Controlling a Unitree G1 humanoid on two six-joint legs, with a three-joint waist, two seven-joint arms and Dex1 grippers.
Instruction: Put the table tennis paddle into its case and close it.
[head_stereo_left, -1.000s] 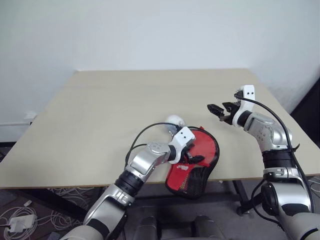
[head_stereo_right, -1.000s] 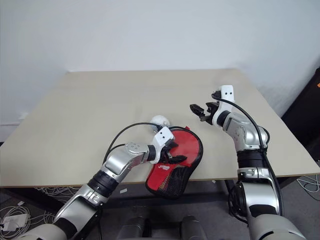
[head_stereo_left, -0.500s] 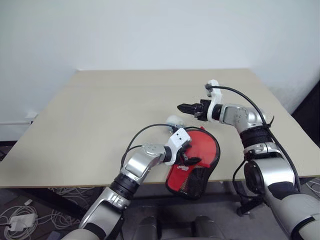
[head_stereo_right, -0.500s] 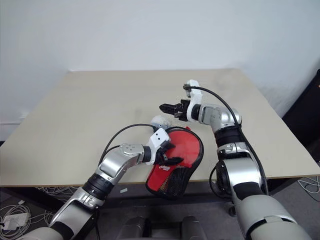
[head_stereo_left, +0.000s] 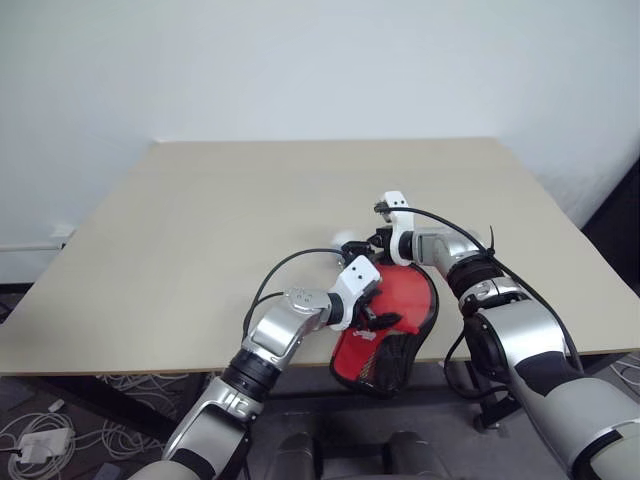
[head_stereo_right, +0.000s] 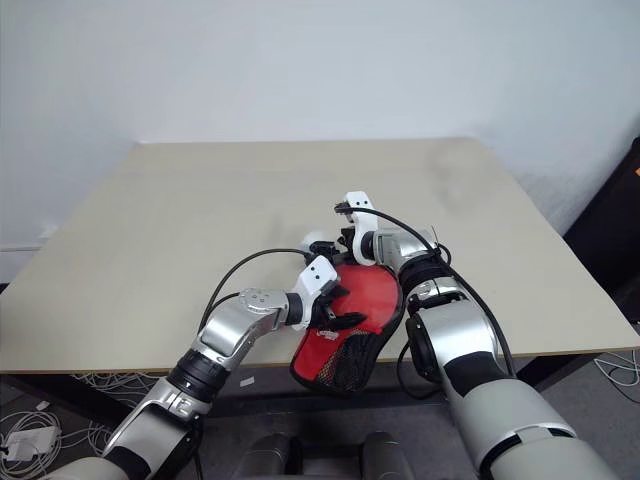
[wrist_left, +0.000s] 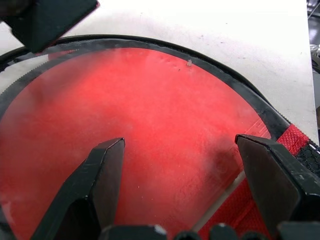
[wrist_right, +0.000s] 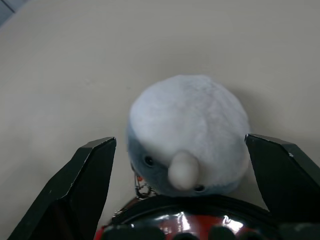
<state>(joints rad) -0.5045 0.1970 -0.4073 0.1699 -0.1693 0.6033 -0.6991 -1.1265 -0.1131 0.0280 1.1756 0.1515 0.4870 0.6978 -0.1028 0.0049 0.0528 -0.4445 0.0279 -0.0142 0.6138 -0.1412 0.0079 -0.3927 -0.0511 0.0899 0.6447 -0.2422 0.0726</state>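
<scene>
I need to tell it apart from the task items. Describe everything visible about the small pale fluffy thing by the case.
The fluffy charm is a small round plush, white on top and grey-blue lower down, with two dark bead eyes and a pale nub between them. A short metal chain hangs under it toward the case. It rests on the table against the case's far rim, between the right hand's open fingers, untouched.

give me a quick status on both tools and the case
Left tool open over the red case at the table front edge. Right tool open, straddling the pale plush charm at the case's far rim. Paddle not visible.
</scene>
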